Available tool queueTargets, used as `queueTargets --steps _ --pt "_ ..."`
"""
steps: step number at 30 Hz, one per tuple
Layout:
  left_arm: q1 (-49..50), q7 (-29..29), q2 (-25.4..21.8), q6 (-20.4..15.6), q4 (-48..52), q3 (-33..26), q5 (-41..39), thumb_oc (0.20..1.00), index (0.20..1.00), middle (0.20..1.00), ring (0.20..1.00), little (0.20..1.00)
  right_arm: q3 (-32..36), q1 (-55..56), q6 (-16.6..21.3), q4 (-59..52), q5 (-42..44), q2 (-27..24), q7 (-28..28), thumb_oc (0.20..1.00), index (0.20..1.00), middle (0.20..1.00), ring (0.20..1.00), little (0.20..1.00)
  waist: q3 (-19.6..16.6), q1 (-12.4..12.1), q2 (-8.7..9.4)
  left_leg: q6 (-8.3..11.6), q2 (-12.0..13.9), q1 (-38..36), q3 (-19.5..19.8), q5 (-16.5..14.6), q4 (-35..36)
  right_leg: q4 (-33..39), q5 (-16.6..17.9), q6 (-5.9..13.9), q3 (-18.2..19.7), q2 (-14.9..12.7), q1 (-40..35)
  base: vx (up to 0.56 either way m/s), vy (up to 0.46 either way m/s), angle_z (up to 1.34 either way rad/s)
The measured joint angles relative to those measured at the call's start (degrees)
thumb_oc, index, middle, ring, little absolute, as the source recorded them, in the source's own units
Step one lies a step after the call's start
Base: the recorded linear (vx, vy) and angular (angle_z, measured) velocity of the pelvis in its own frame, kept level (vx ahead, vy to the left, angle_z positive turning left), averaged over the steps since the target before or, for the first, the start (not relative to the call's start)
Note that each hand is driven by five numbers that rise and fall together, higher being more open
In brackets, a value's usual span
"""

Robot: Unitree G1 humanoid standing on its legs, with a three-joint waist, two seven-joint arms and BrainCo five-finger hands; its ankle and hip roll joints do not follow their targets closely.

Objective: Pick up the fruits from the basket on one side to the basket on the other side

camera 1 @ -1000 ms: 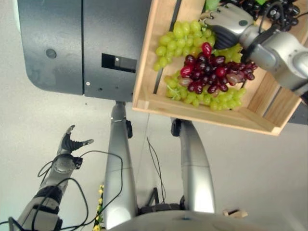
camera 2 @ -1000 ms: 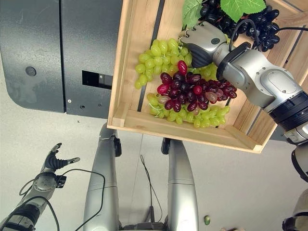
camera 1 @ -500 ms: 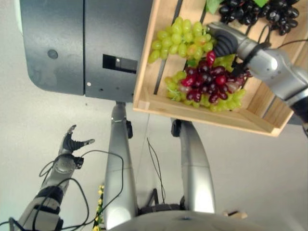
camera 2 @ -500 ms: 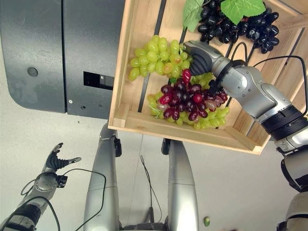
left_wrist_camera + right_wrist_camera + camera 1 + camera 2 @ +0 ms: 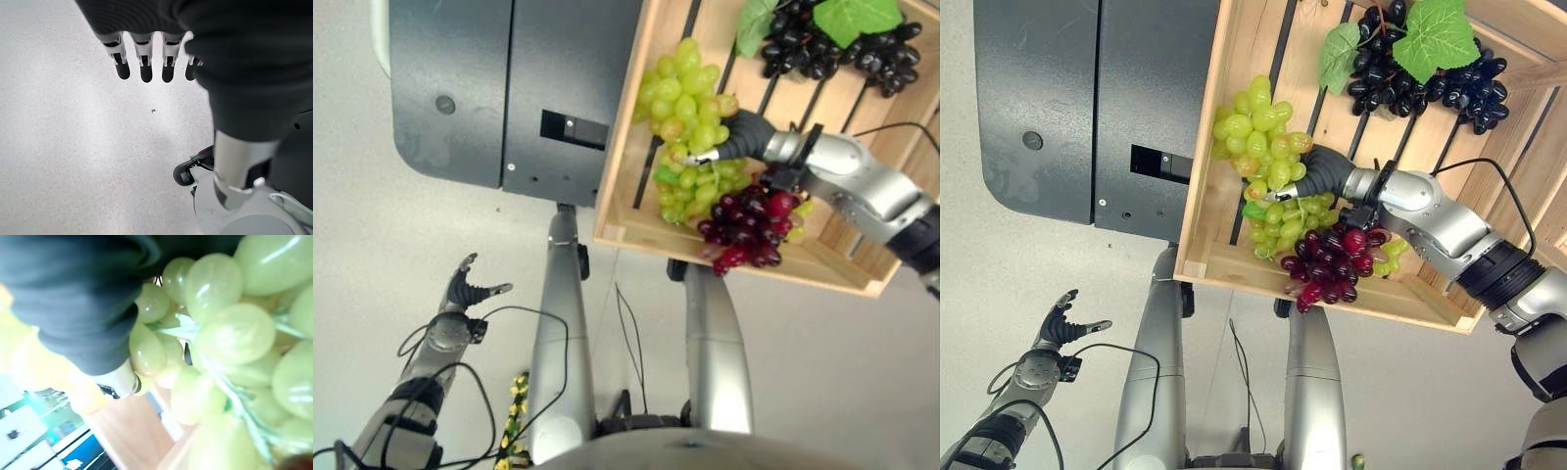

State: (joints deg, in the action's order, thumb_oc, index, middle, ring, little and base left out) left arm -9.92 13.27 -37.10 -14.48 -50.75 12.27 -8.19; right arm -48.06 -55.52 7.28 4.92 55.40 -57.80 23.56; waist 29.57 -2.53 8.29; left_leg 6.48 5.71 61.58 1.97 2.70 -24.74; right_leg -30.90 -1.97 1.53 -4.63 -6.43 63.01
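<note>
Pale grey floor below; wooden crate [image 5: 1234, 262] raised at upper right beside a dark cabinet [image 5: 1087, 108].
Right hand [image 5: 1324, 172] buried among the green grapes [image 5: 1258, 132] inside the crate, finger closure not discernible; left hand [image 5: 465, 292] hanging low with fingers relaxed, holding nothing. Red grapes [image 5: 1327, 264] draped across the crate's near rim, likely to spill over if dragged along with the green cluster. Black grapes [image 5: 1420, 78] with leaves at the far end; crate walls hemming any lift-out.

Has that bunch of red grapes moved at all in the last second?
Yes. The red grapes have slid toward the crate's near rim, and now overhang its edge, while the right hand reaches among the green grapes.
</note>
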Motion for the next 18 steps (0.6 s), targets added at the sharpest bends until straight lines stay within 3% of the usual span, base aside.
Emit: queueTargets --steps 11,18 --pt "0.0 0.0 1.2 0.0 0.2 0.0 0.0 1.000 1.000 1.000 1.000 1.000 4.7 7.8 -0.2 0.0 5.0 5.4 1.0 0.200 0.200 0.200 0.200 0.200 0.1 0.2 -0.15 0.00 0.0 -3.6 0.0 0.0 0.2 0.1 -0.1 -0.05 -0.3 0.0 -3.6 0.00 0.000 0.00" --pt "-1.3 -0.1 2.1 0.3 -0.2 -0.1 0.1 1.000 1.000 1.000 1.000 1.000 9.9 15.0 0.0 1.9 8.3 12.7 -0.3 0.200 0.200 0.200 0.200 0.200 0.1 0.2 -0.37 -0.14 -0.3 -11.3 -0.1 0.2 2.7 2.2 -0.3 0.35 -0.7 -0.3 -11.4 -0.04 0.019 0.02"
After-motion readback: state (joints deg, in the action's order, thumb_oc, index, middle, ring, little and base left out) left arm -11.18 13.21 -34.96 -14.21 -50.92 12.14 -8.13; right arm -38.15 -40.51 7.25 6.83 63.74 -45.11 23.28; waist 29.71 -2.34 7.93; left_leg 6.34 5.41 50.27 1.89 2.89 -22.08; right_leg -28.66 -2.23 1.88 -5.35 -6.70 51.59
